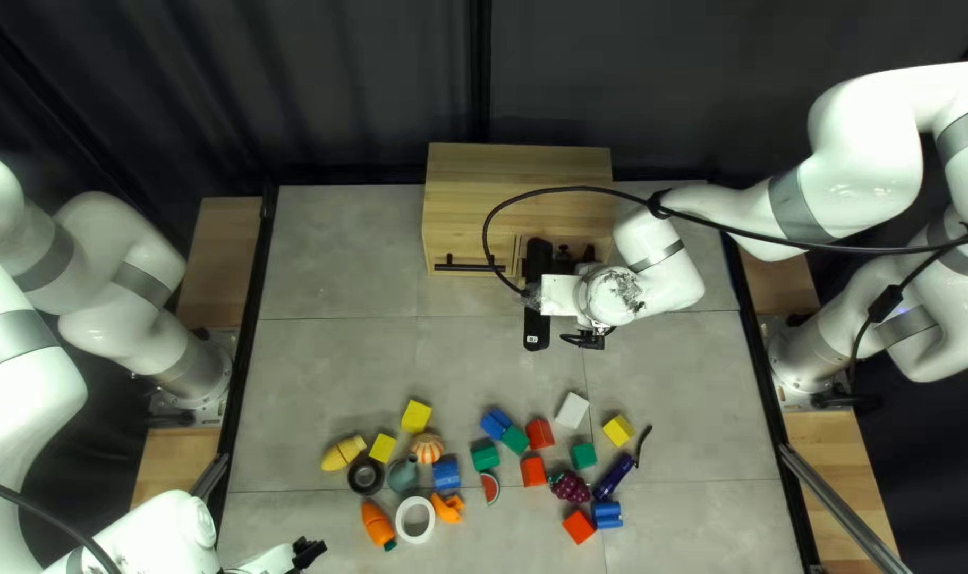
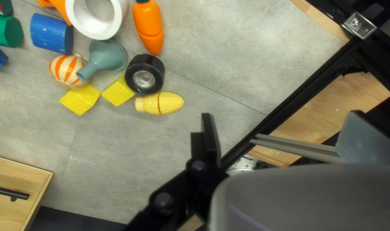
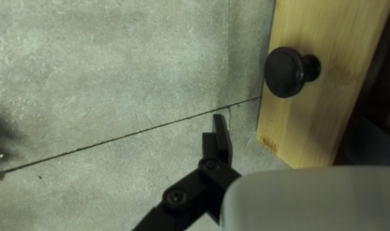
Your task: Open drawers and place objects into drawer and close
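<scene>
Open lane across the middle, crowding at either end
Between the pale wooden cabinet (image 1: 516, 165) and the ridged yellow toy corn (image 1: 343, 453), a wide stretch of grey bench (image 1: 346, 361) leaves a hand room to pass. My white right arm (image 1: 654, 266) blocks the cabinet's right front, and its thin black cable (image 1: 569, 189) loops over the middle. In the right wrist view, a round black knob (image 3: 285, 72) juts from a pale wooden panel (image 3: 315, 124). The black tape roll (image 2: 144, 73) sits right by the corn, with hardly a gap.
</scene>
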You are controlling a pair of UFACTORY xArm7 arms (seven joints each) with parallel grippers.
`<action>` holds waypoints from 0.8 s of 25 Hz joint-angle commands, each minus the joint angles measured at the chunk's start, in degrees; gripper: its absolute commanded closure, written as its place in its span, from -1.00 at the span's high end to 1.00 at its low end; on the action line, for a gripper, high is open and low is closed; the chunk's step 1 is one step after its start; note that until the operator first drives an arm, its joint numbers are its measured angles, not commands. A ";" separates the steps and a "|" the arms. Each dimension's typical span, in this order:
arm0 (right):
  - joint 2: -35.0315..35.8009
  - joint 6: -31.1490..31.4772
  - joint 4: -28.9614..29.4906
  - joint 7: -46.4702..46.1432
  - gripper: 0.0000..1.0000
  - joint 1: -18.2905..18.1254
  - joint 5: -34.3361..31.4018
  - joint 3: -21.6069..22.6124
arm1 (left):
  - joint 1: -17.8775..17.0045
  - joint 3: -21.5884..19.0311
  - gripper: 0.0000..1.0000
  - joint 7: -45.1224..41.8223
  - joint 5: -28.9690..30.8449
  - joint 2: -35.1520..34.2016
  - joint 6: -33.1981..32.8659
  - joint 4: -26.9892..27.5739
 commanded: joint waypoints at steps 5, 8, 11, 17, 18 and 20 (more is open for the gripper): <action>-0.82 -0.32 -0.74 -0.02 1.00 0.30 0.41 0.37 | 0.00 0.00 1.00 0.00 0.00 0.00 0.00 0.00; -1.08 -0.28 -0.92 0.18 1.00 0.63 0.73 0.72 | 0.00 0.00 1.00 0.00 0.00 0.00 0.00 0.00; -1.16 -0.36 -1.15 0.54 1.00 0.97 0.99 1.06 | 0.00 0.00 1.00 0.00 0.00 0.00 0.00 0.00; -2.83 1.09 -1.18 0.28 1.00 1.68 1.81 1.77 | 0.00 0.00 1.00 0.00 0.00 0.00 0.00 0.00; -3.06 1.36 -1.13 0.20 1.00 1.77 1.88 1.85 | 0.00 0.00 1.00 0.00 0.00 0.00 0.00 0.00; -3.51 1.97 -0.96 0.10 1.00 2.07 2.19 2.16 | 0.00 0.00 1.00 0.00 0.00 0.00 0.00 0.00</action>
